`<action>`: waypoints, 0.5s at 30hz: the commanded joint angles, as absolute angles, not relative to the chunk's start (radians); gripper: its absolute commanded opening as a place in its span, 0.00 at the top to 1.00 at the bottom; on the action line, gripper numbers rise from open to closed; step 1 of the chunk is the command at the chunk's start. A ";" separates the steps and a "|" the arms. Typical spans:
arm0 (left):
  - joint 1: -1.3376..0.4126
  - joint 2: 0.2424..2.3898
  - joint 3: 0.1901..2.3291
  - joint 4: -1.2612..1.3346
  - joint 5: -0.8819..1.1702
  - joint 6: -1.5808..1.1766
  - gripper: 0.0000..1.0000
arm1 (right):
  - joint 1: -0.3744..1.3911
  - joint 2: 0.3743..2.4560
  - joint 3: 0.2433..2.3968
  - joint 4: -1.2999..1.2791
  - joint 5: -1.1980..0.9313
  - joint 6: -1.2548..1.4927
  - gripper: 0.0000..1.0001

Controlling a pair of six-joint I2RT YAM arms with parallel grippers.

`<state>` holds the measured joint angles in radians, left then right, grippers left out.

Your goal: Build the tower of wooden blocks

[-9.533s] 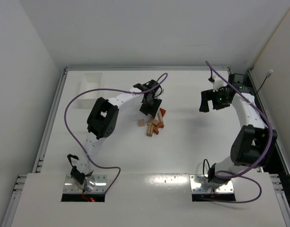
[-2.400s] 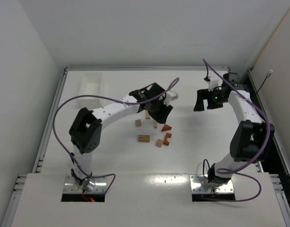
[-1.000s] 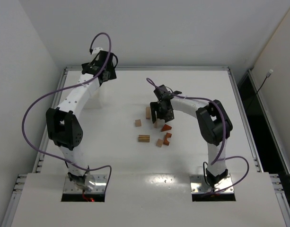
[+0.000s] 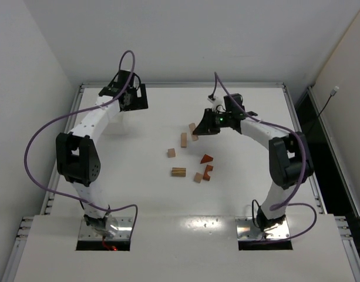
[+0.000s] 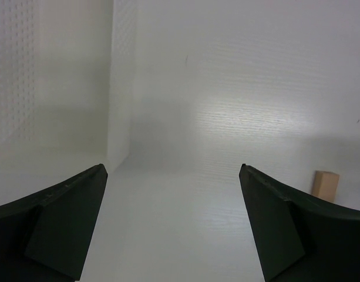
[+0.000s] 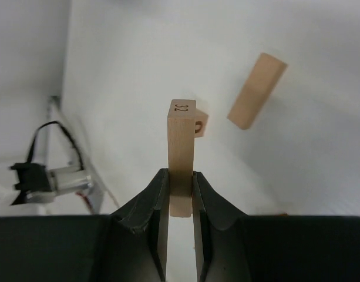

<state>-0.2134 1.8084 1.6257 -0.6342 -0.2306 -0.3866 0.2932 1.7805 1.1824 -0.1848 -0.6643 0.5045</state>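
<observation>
- right arm [image 4: 259, 132] stretched low toward the table centre, elbow out to the right; right gripper [image 6: 181, 182] sits just beyond the reddish-brown triangular wooden wedge [image 4: 206, 158]; jaws pinch a light tan wooden bar [image 6: 181, 135] that sticks out past the fingertips, "32" printed on its end
- left arm [image 4: 94, 120] extended to the far-left corner, well apart from the wedge; left gripper [image 5: 174, 229] jaws spread wide, nothing between them
- wood blocks [image 4: 178, 172]: seven total; five tan, two reddish-brown; one in the grip, six scattered on the white table [image 4: 256, 188] at and left of the wedge

The wood blocks [image 4: 178, 172] are tan and reddish-brown, the table [image 4: 138, 194] white.
</observation>
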 commanded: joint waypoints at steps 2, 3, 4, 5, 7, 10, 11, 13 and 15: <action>-0.172 1.793 1.647 -0.604 -0.098 -0.335 0.06 | 0.267 1.861 1.131 0.020 -0.942 0.609 1.00; -0.161 1.793 1.657 -0.604 -0.098 -0.334 0.06 | 0.255 1.873 1.131 0.020 -0.942 0.618 1.00; -0.161 1.793 1.657 -0.604 -0.098 -0.325 0.06 | 0.255 1.900 1.131 0.034 -0.942 0.639 1.00; -0.152 1.793 1.657 -0.604 -0.098 -0.325 0.06 | 0.255 1.913 1.131 0.034 -0.942 0.640 1.00; -0.152 1.793 1.657 -0.604 -0.098 -0.316 0.06 | 0.245 1.939 1.140 0.048 -0.942 0.652 1.00; -0.152 1.784 1.632 -0.604 -0.100 -0.316 0.06 | 0.236 1.993 1.160 0.058 -0.942 0.678 1.00; -0.152 1.775 1.632 -0.604 -0.100 -0.316 0.06 | 0.236 2.006 1.175 0.058 -0.942 0.687 1.00; -0.152 1.775 1.621 -0.604 -0.100 -0.307 0.06 | 0.227 2.046 1.201 0.058 -0.942 0.687 1.00; -0.152 1.775 1.621 -0.604 -0.100 -0.307 0.06 | 0.227 2.080 1.229 0.046 -0.931 0.687 1.00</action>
